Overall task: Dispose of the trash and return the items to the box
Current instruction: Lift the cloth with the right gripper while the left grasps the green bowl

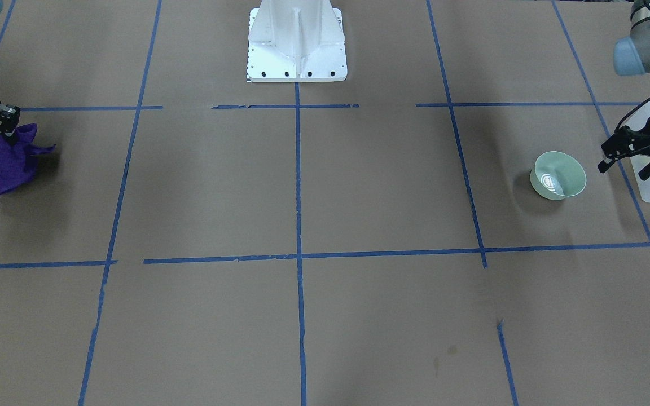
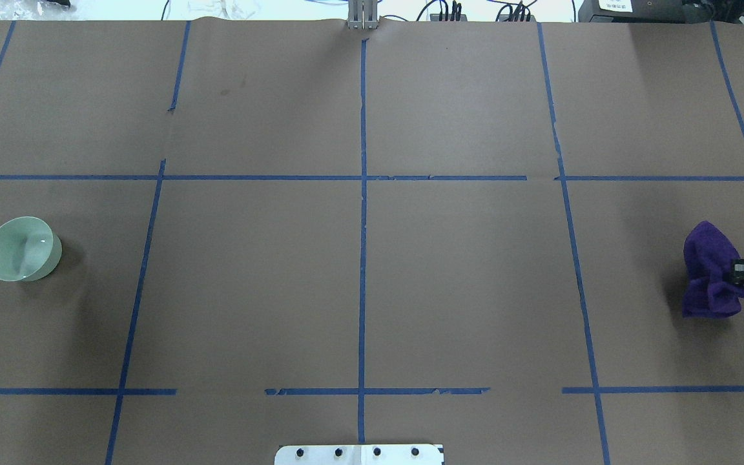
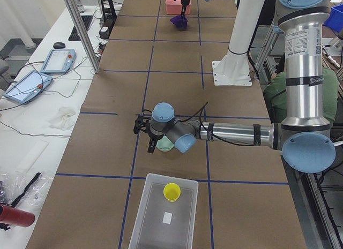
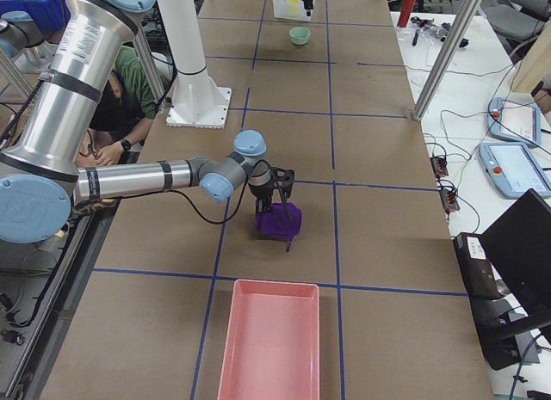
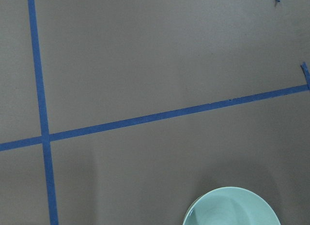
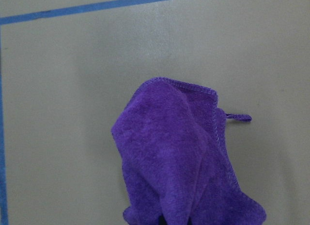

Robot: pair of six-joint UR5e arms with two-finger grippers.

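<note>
"Two items on the list. Positions?" the lead asks.

"The yellow cup (image 3: 172,191) stands upright inside the box (image 3: 153,230) at the table's left end. A white rectangle (image 3: 168,218) lies just beside it, with no writing legible on it. The green bowl (image 1: 557,175) sits on the brown paper near the box, outside it. The round white mark inside the bowl is not readable."

"Grippers?"

"Left gripper (image 1: 623,171): fingers spread, nothing held, between the bowl and the box. In the left side view its wrist covers part of the bowl. Right gripper (image 1: 9,132): pinched on the top of the purple cloth (image 1: 14,163) at the opposite end, well apart from both items."

"Surroundings?"

"A pink tray (image 4: 269,348) lies near the cloth at that table end. The white robot base (image 1: 297,42) stands at the middle of the robot's edge. Blue tape (image 2: 363,258) marks a grid across the paper."
</note>
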